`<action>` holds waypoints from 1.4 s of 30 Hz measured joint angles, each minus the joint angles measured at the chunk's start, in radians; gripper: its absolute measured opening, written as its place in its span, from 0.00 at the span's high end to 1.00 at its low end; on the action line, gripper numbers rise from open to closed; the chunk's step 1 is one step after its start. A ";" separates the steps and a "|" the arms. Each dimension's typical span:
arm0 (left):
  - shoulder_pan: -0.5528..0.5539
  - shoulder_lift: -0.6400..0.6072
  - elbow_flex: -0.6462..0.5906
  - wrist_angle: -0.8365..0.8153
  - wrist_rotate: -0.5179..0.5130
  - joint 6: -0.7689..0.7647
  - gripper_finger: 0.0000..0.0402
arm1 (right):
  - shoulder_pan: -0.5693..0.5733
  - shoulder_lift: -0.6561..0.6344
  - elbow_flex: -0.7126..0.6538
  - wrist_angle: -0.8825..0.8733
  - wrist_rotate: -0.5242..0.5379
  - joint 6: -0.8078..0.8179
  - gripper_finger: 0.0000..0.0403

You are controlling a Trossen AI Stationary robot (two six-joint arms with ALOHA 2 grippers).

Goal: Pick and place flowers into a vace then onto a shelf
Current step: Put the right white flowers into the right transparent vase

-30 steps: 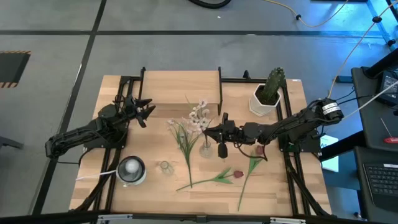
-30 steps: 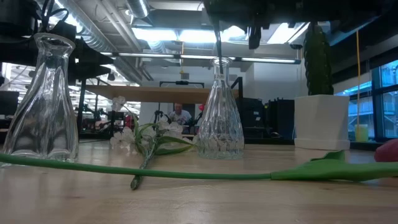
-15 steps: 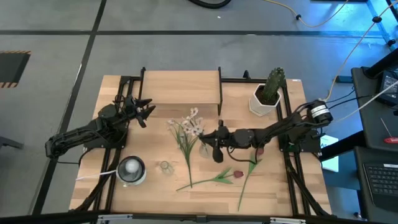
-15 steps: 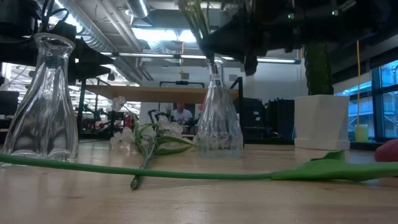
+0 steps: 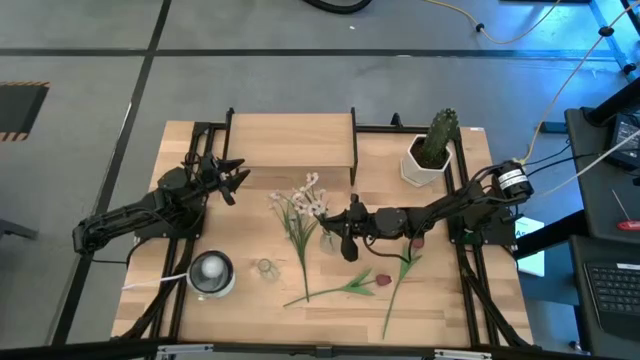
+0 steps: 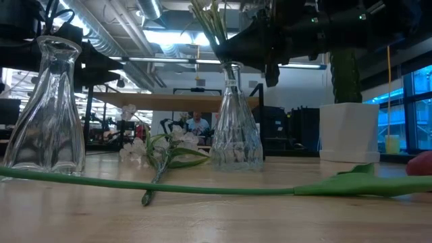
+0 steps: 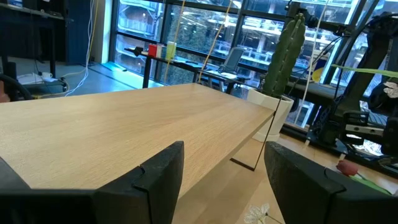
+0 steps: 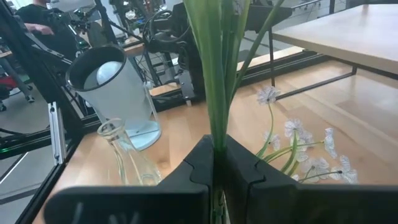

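Pinching flower stems (image 8: 219, 81) between shut right fingers (image 8: 239, 171), above vase (image 6: 235, 121); left fingers (image 7: 163, 168) spread, empty.

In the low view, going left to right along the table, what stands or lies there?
Plain glass vase → loose white-blossom flowers → cut-glass vase under the right hand → cactus in its white pot → dark red bud at the edge.

The right pincer (image 5: 343, 236) covers part of the glass vase (image 5: 329, 239) from above. In the low view the held flower stems (image 6: 211, 23) get cut off at the top edge — no blossoms show. The red bud (image 6: 422, 164) is half cut off too.
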 joint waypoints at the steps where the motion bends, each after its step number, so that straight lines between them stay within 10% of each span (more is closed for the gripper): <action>1: 0.000 0.000 0.000 0.000 0.000 0.000 0.46 | 0.000 0.000 0.000 0.000 0.000 0.000 0.95; 20: 0.000 0.000 0.000 0.000 0.000 0.000 0.46 | 0.000 -0.005 0.000 -0.004 -0.036 0.003 0.72; 42: 0.000 0.000 0.000 0.000 0.000 0.037 0.46 | 0.000 -0.194 0.001 -0.369 -0.156 0.117 0.71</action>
